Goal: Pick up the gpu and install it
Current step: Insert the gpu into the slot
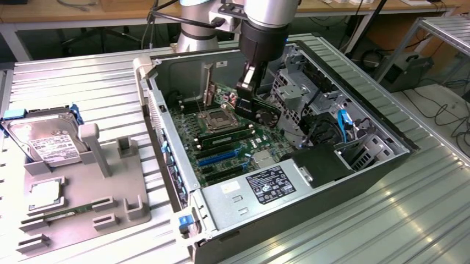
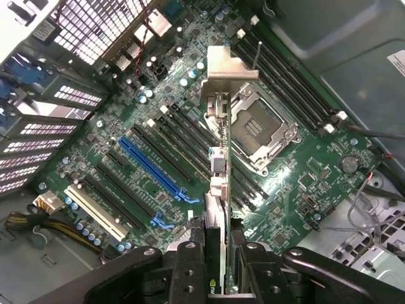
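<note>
Black gripper (image 2: 218,253) reaching down into open computer case (image 1: 382,165), pinching gpu (image 2: 218,158) edge-on above green motherboard (image 2: 297,183); ribbed metal table (image 1: 88,88) underneath.

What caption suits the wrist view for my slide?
Gripper holding the gpu edge-on above the motherboard, with its empty CPU socket and long blue slot in view.

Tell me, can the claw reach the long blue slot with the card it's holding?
Probably yes. The claw grips the card on edge above the green board, and the blue slot lies open beside it, with nothing plugged in or lying across it.
</note>
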Controlling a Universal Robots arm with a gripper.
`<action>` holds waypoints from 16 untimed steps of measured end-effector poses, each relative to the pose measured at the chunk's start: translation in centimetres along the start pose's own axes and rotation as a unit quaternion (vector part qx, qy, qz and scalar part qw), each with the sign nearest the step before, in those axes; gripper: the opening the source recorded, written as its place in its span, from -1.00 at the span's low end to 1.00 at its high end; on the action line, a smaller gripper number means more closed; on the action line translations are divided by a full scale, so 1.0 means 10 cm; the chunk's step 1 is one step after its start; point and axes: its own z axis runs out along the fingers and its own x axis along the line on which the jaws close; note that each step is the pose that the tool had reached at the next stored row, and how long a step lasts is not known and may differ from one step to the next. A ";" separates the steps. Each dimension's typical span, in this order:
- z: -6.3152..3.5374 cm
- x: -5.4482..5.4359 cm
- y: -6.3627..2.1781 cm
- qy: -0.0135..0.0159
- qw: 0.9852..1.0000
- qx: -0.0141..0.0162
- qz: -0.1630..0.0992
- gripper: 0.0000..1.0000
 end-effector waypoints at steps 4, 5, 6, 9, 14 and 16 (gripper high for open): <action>0.000 0.00 0.000 0.000 1.000 0.000 -0.005 -0.48; 0.000 0.00 0.000 0.000 1.000 0.000 -0.007 -0.48; 0.000 0.00 0.000 0.000 1.000 0.000 -0.009 -0.48; 0.000 0.00 0.000 0.000 1.000 0.000 -0.015 -0.48; 0.000 0.00 0.000 0.000 1.000 -0.001 -0.023 -0.48; 0.001 0.00 0.000 -0.001 1.000 -0.001 -0.027 -0.48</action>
